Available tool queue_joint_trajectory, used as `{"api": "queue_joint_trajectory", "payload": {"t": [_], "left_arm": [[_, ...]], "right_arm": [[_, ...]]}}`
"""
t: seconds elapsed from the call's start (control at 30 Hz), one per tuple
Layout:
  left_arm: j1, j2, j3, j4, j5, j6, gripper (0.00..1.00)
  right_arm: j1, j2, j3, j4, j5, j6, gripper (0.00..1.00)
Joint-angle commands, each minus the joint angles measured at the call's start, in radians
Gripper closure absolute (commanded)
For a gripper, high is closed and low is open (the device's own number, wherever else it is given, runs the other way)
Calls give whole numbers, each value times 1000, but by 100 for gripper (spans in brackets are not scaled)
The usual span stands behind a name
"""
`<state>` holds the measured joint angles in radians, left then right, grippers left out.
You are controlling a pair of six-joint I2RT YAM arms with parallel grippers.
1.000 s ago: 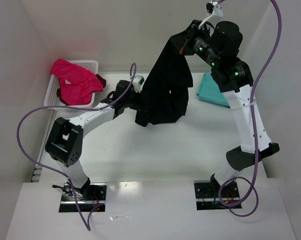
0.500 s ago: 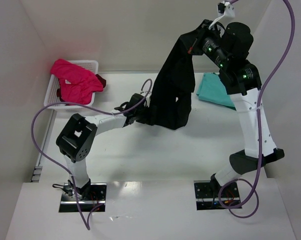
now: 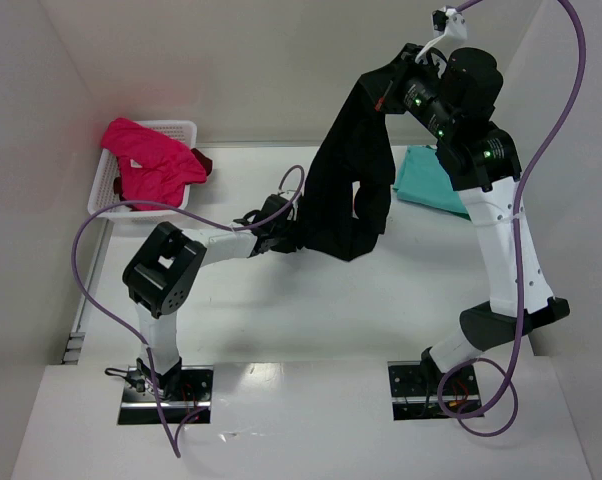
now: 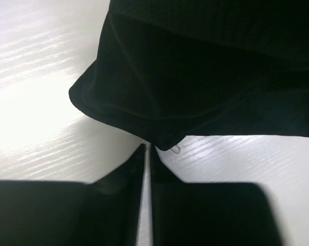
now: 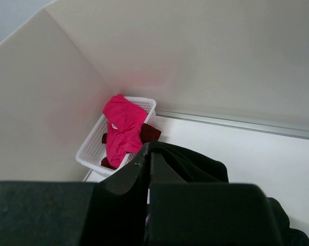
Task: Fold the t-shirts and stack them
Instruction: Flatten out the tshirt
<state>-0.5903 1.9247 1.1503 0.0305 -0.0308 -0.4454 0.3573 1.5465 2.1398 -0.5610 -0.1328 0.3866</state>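
Note:
The black t-shirt hangs from high at the back down to the table. My right gripper is shut on its top edge; in the right wrist view the cloth drapes over the closed fingertips of that gripper. My left gripper is low at the shirt's lower left hem. In the left wrist view its jaws are closed to a thin slit, and the bottom corner of the black cloth meets their tips. A teal t-shirt lies flat at the back right.
A white lattice basket at the back left holds a magenta-pink t-shirt and a dark red one; the right wrist view shows the basket too. White walls stand close on the left, back and right.
My left gripper has moved down, in under the shirt's lower hem, and closed from wide open to a thin slit. My right arm moved the shirt slightly right.

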Motion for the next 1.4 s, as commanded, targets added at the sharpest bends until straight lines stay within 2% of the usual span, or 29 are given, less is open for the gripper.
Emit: {"api": "queue_joint_trajectory", "payload": {"t": [0.0, 0.03, 0.07, 0.13, 0.2, 0.53, 0.67, 0.93, 1.03, 1.07, 1.23, 1.37], "left_arm": [[35, -7, 37, 41, 23, 2, 83], [37, -7, 37, 36, 43, 2, 72], [44, -7, 37, 43, 71, 4, 53], [44, -7, 37, 54, 104, 11, 39], [44, -7, 28, 54, 127, 11, 30], [44, -13, 15, 109, 169, -27, 26], [35, 28, 35, 118, 147, -69, 32], [35, 73, 45, 129, 52, -126, 65], [35, 92, 52, 129, 22, -158, 86], [35, 92, 43, 131, 16, -165, 97], [35, 10, 43, 120, -17, -146, 100], [85, -180, 64, 30, -46, -75, 100]], "right_arm": [[0, -63, -6, 56, 33, -23, 100], [0, -63, -6, 56, 33, -23, 100], [0, -63, -8, 56, 33, -23, 100], [0, -63, -17, 56, 23, -23, 100], [0, -54, -36, 56, 22, -23, 100], [0, -54, -81, 75, 13, -14, 100], [0, -54, -81, 75, 13, -14, 100], [0, -63, -90, 75, 13, -14, 100], [0, -65, -100, 75, 13, -14, 100], [0, -72, -100, 73, 13, -14, 100], [0, -91, -121, 56, 94, -29, 100], [0, -110, -133, 35, 187, -49, 100]]}}
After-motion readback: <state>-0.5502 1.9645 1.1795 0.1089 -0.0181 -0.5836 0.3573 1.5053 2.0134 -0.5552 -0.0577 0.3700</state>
